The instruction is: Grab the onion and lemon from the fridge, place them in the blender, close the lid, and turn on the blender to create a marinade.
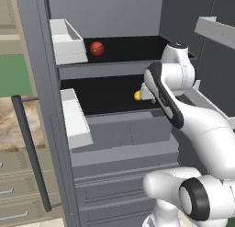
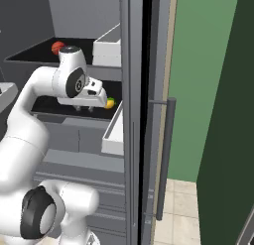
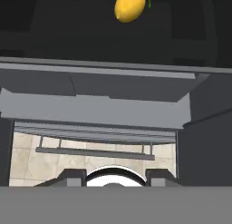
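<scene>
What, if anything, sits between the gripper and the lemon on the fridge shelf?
Nothing visible does. The lemon lies alone on the dark lower shelf, with bare shelf between it and the gripper beside it. The jaws hold nothing. The onion sits on the shelf above, clear of the path.

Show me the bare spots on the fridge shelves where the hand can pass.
On the upper shelf, the dark stretch right of the onion is bare, up to the fridge wall. On the lower shelf, the stretch between the white door bin and the lemon is free. It is crowded around the lemon, where the gripper hangs.
</scene>
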Robot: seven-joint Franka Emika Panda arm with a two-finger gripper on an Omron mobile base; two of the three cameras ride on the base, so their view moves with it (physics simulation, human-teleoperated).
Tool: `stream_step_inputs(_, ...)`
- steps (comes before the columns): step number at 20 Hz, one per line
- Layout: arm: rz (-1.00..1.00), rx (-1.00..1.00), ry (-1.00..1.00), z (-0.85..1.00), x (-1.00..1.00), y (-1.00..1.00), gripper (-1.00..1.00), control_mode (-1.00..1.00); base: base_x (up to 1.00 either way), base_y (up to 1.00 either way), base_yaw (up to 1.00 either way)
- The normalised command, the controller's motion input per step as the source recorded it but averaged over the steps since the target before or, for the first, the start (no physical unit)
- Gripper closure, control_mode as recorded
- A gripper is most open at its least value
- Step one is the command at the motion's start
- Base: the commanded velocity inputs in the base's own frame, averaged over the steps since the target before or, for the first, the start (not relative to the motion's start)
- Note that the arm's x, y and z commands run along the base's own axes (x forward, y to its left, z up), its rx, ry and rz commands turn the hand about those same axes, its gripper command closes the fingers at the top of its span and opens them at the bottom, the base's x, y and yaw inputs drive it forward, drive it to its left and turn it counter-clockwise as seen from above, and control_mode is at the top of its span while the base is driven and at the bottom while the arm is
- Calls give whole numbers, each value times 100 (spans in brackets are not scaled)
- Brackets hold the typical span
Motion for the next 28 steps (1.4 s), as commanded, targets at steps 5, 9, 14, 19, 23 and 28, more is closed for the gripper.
stream_step_inputs(5, 0, 0, -7, -19, 0, 0, -100, -100, 0, 0, 0)
stream_step_inputs(9, 0, 0, -23, -31, 0, 1, -100, -100, 0, 0, 0)
stream_step_inputs(14, 0, 0, -26, -21, 0, 0, -100, -100, 0, 0, 0)
stream_step_inputs(19, -7, 0, -15, -9, 18, 0, -100, -100, 0, 0, 0)
stream_step_inputs(23, -11, 3, -2, -6, 48, 0, -100, -100, 0, 0, 0)
stream_step_inputs(28, -10, 4, 0, -8, 52, 0, -100, -100, 0, 0, 0)
